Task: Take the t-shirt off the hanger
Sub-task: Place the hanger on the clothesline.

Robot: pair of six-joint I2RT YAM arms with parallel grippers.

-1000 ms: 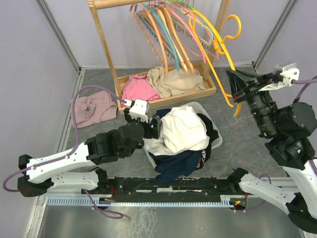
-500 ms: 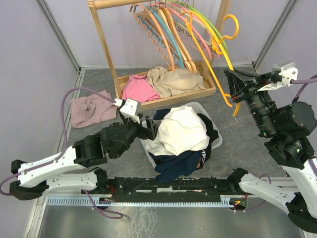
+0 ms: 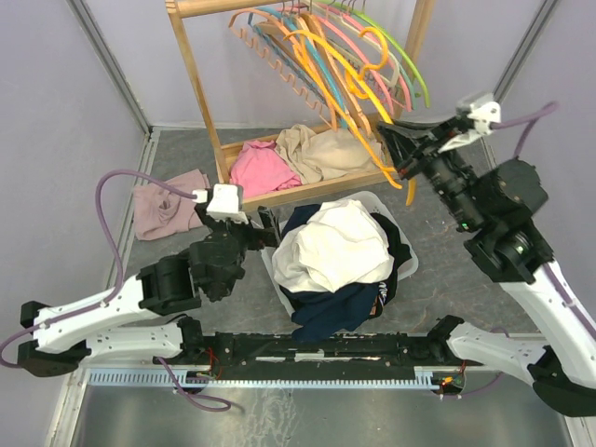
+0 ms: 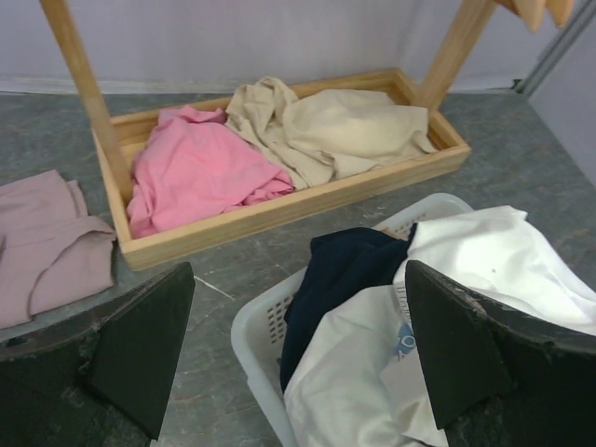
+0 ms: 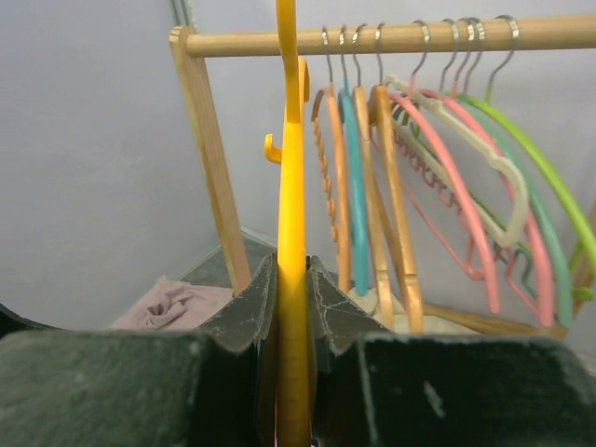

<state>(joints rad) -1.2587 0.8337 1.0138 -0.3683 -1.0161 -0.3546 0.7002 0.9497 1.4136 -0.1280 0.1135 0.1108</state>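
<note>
Left end effector [image 4: 303,354], jaws spread wide and now drawn back to the left, hovers beside the white t-shirt [image 3: 335,244] heaped atop the laundry basket [image 3: 408,264] on the tabletop; a blue mark on the shirt's tag is too small to read. Beyond, the right end effector [image 5: 291,298] clamps the bare yellow hanger [image 5: 291,168], swung leftward up against the wooden rack [image 3: 200,84]

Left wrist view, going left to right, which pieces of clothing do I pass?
Mauve garment on the floor → pink garment in the wooden tray → beige garment beside it → white t-shirt in the laundry basket.
</note>
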